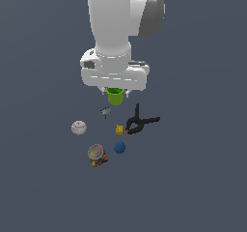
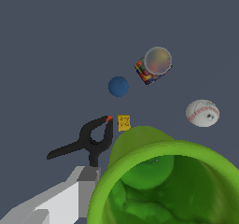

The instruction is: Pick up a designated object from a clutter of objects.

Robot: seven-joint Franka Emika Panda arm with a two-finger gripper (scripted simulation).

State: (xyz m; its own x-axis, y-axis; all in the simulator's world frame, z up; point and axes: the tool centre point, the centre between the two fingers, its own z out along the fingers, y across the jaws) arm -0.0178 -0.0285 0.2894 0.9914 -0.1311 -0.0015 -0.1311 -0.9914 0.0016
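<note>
one lime-green cup (image 1: 115, 96) hangs under the white arm's hand in the exterior view, its upper part tucked between the fingers (image 1: 115, 92), which pinch it; only small white tips of them show at either side of its rim. in the wrist view the cup (image 2: 161, 181) fills the near foreground, open mouth toward the camera, with one pale grey finger (image 2: 60, 202) lying alongside its wall.

six other items lie spread on the dark grey worktop (image 1: 193, 178) below. a small grey piece (image 1: 105, 112) is nearest beneath the cup. a black clamp (image 1: 139, 122) with an orange tip lies toward the exterior view's right, and a tiny yellow piece (image 1: 119, 129) sits just beside its jaw end. a white baseball (image 1: 78, 127) rests alone toward the exterior view's left. a blue ball (image 1: 119, 147) sits near the yellow piece, and a can (image 1: 97, 154) with a silvery top and a colourful label lies tilted beside the ball, apart from it.
</note>
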